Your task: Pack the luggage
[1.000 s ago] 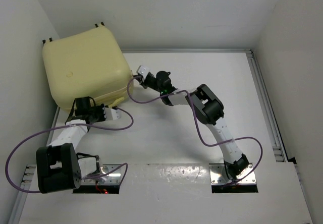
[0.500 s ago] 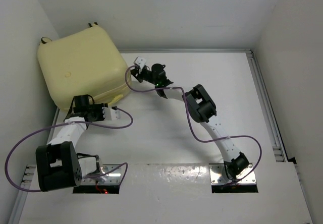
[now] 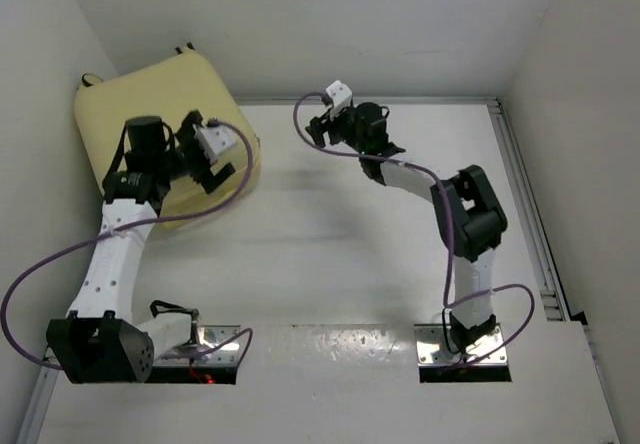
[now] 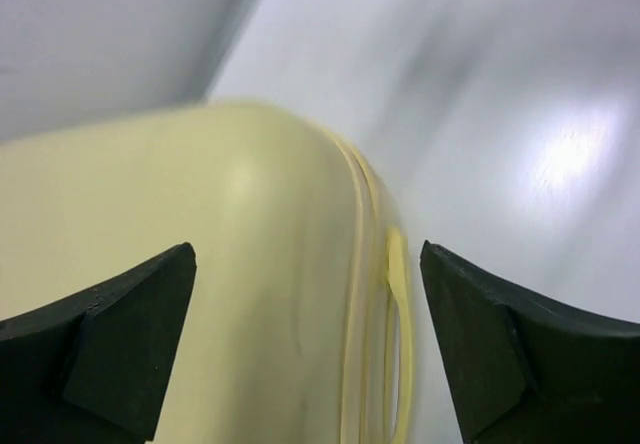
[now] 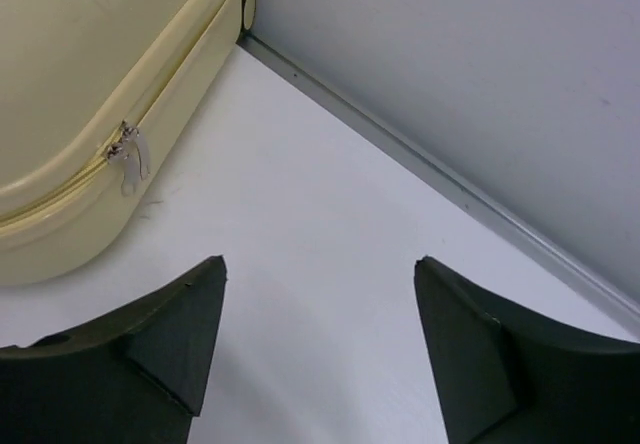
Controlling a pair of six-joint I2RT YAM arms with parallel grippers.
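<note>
Luggage zipped shut, lying flat at ten o'clock of table, against the far-left corner. Left gripper above the shell near its three o'clock edge, jaws spread wide, gripping nothing. Right gripper near twelve o'clock of table, over bare tabletop at three o'clock of the case, jaws apart and empty. Zipper pull hanging on the seam. Small black wheel at the far corner by the wall.
</note>
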